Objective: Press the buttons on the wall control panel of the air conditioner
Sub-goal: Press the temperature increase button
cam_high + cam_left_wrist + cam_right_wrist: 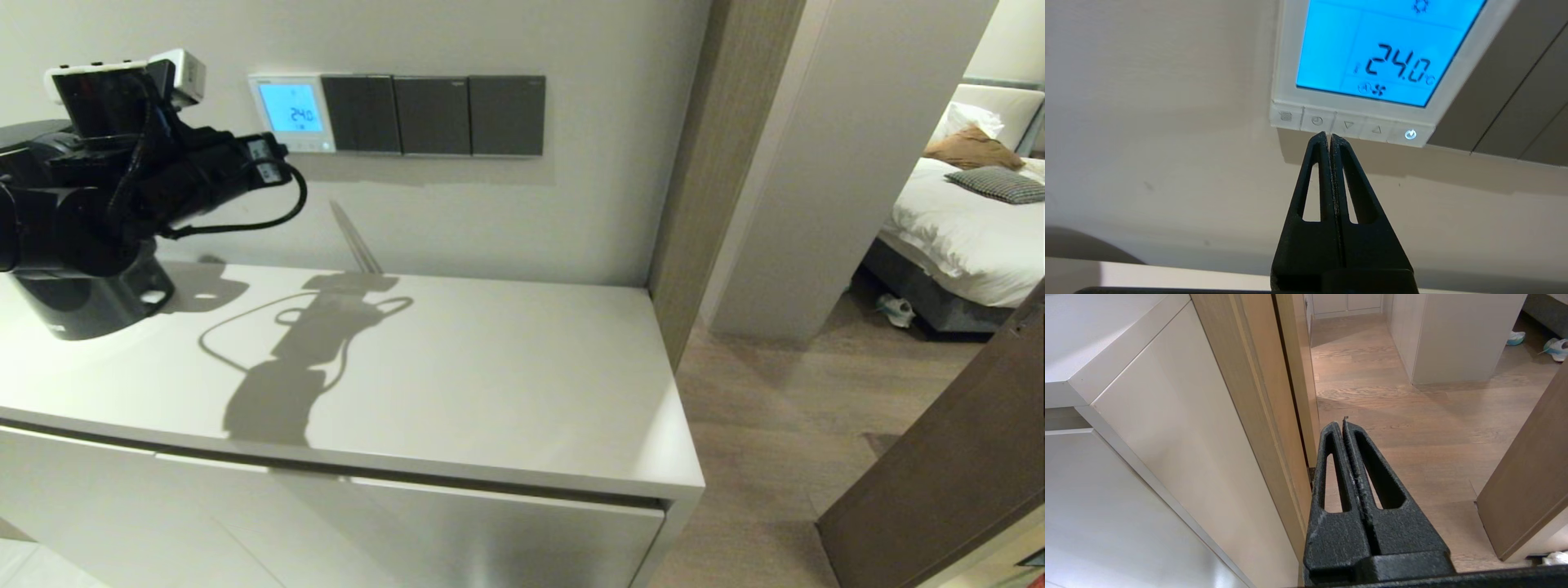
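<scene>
The left gripper, its two black fingers pressed together with nothing between them, points its tip at the bottom edge of the air conditioner's wall control panel on a pale wall. In the left wrist view the tip sits just under the row of buttons, at the seam between the clock button and the down-arrow button; whether it touches the plastic cannot be told. Beyond the tip, the screen glows light blue and reads 24.0, with a fan symbol beneath the digits. At the end of the row farthest from the tip, on the side of the dark plates, the power button shows a lit ring.

Seen from the head camera, the left arm reaches over a white tabletop and casts its shadow there. The panel hangs on the wall just ahead of the fingers, with three dark grey switch plates in a line touching its far side.

The right gripper appears only in its own wrist camera, hanging beside the cabinet's side panel above a wooden floor, its fingers also closed together on nothing.
</scene>
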